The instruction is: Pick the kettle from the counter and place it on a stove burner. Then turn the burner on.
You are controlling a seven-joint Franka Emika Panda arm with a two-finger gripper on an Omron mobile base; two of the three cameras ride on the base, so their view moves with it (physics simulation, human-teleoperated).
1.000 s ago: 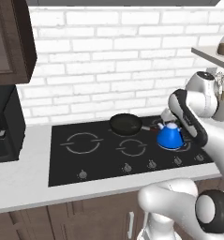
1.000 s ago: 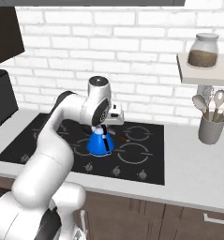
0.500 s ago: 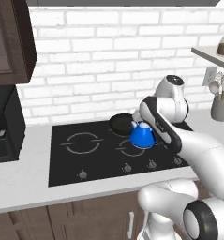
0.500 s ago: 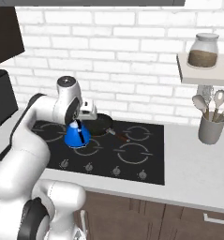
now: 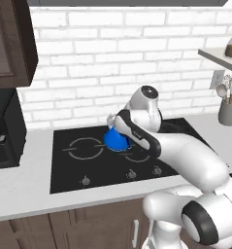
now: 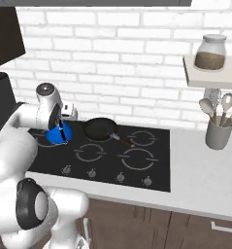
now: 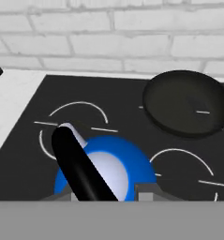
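**A:** Where is your kettle (image 5: 116, 139) right now?

**B:** Your blue kettle is over the black stove top (image 5: 83, 165), near its back edge and toward the left half. Your gripper (image 6: 62, 132) is closed on the thin dark handle (image 7: 78, 166) that arches over the kettle.

**A:** Is the kettle sitting on the glass?

**B:** You cannot quite tell from here. In the left base view the arm covers part of it, so it may be touching the glass or hanging just above it.

**A:** Which ring is it by?

**B:** In the hand view, the big stove burner (image 7: 75, 123) with the side dashes lies at the back left of the stove top. Your kettle is just in front of that ring and partly over its edge. A smaller ring (image 7: 183, 168) lies beside the kettle on the other side.

**A:** What else is on the stove top?

**B:** The black frying pan (image 6: 101, 129) sits near the back edge, around the middle. It is near the kettle but not touching it. The knobs (image 6: 120, 177) run along the front edge.

**A:** And the counter (image 6: 205, 177)?

**B:** Its pale top goes around the stove top. A grey cup of spoons (image 6: 217, 132) stands near its back edge.
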